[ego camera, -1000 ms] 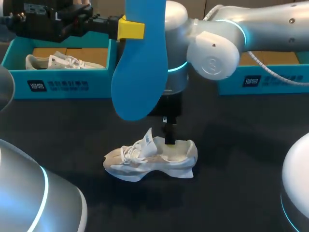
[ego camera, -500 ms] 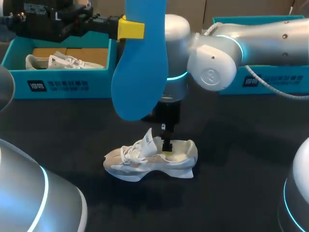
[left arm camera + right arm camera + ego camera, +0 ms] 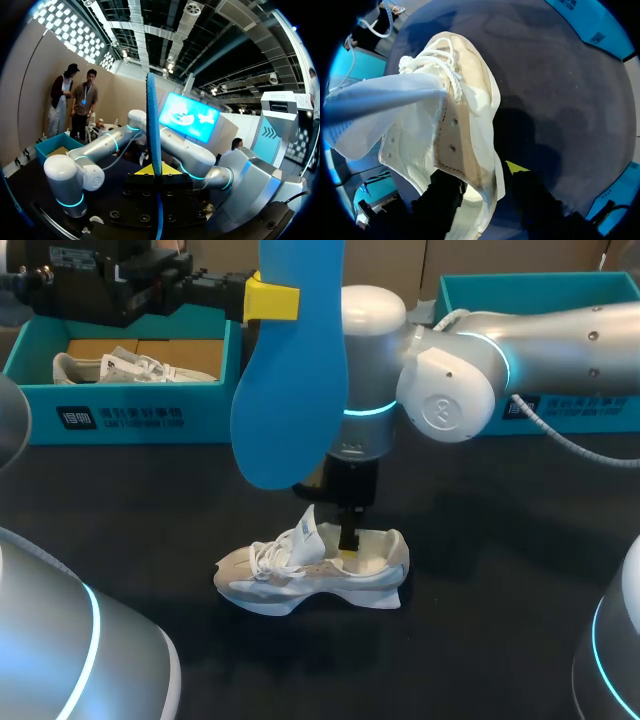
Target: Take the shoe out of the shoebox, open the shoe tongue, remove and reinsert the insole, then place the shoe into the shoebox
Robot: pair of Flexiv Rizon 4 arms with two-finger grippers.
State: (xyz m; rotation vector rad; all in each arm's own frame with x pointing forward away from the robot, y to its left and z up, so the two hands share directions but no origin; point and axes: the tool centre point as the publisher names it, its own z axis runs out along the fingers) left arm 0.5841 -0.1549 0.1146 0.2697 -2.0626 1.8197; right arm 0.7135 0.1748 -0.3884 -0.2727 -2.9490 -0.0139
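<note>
The white shoe [image 3: 290, 580] lies on its sole on the black table, toe to the left, tongue [image 3: 308, 530] standing up. My right gripper [image 3: 348, 545] points straight down at the shoe's collar. In the right wrist view one finger is inside the shoe [image 3: 455, 125] and the other outside, and the right gripper [image 3: 487, 195] is closing on the side wall. High above the table my left gripper [image 3: 268, 300] is shut on the blue insole [image 3: 285, 390], which hangs heel-up. The left wrist view shows that insole [image 3: 152, 120] edge-on in the left gripper [image 3: 154, 171].
A teal shoebox [image 3: 120, 415] at the back left holds a second white shoe [image 3: 130, 367]. Another teal shoebox [image 3: 560, 405] stands at the back right, partly behind my right arm. Bare black table lies in front of and to the right of the shoe.
My right gripper has sunk a little lower into the shoe's collar and its fingers have started closing around the wall. The left arm and insole have stayed still.
</note>
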